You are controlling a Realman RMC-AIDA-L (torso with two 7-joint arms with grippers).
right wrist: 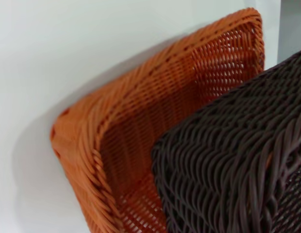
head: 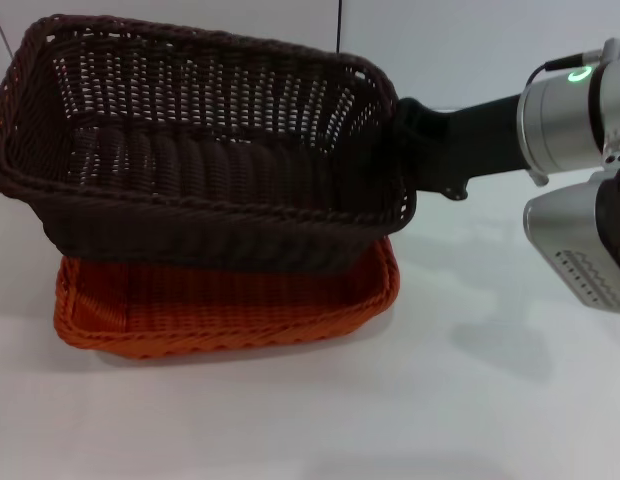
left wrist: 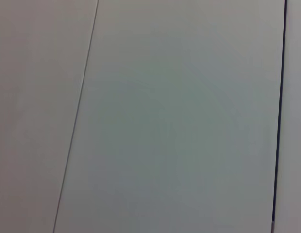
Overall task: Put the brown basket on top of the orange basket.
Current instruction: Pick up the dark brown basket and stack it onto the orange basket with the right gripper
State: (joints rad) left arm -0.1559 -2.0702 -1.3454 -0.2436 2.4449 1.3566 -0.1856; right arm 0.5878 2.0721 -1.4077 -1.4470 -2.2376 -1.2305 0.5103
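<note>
Occupying the upper left and centre of the head view, the brown basket [head: 200, 150] is held tilted above the orange basket [head: 230, 300], which lies on the white table [head: 440, 400] in the lower left of the frame.

- Brown basket: dark woven sides, braided rim; its underside overlaps the orange basket's open top. Whether the two touch cannot be told. In the right wrist view a brown corner [right wrist: 233, 165] is seen over the orange interior [right wrist: 141, 141].
- Orange basket: flat on the table, its near rim and right-hand corner uncovered.
- Right gripper [head: 410, 140]: reaching in from the right edge of the head view, met at the brown basket's right end; its fingers, hard to pick out against the weave, are closed on the basket.
- Left gripper: not seen; its wrist view shows only a pale panelled surface [left wrist: 179, 121].
</note>
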